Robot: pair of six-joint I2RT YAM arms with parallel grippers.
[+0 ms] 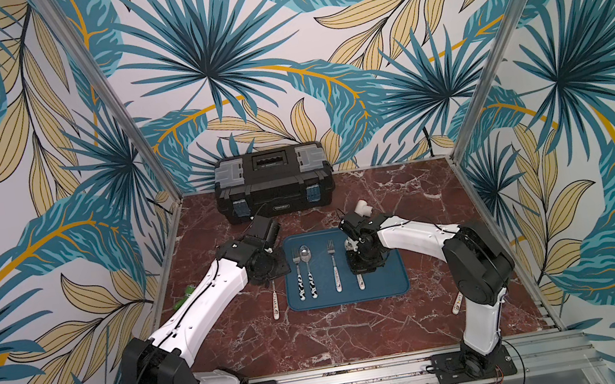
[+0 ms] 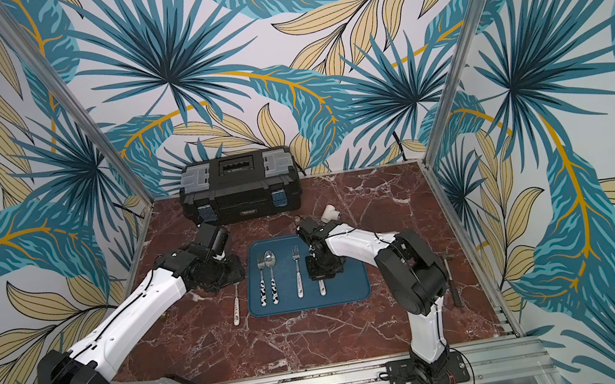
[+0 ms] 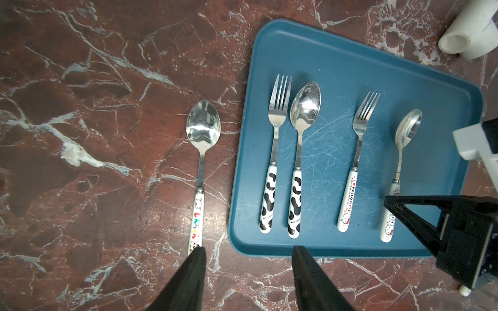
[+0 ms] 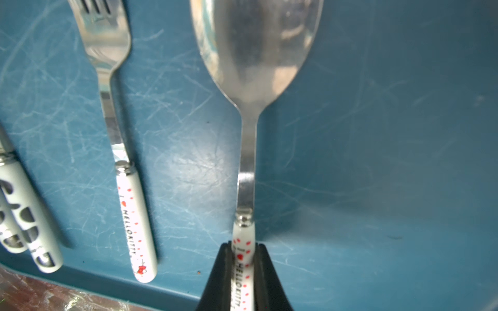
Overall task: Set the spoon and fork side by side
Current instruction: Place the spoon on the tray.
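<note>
Right gripper clamps the spoon by the top of its white handle over the blue tray, bowl pointing away from the robot. The matching fork lies near it on the tray, to the robot's left. Whether the spoon rests on the tray or hangs just above it cannot be told. The step in hand looks like the placement. The spoon is best eased sideways toward the fork, kept parallel with handle ends level, then laid flat before the jaws part (a thin handle may roll or cling to a pad on release). The cow-print fork and cow-print spoon, close together on the tray's other half, show the gap to aim for. Left gripper hangs empty, jaws partly open, above the table by the handle of a spare spoon that lies off the tray. It would do well to keep clear.
</note>
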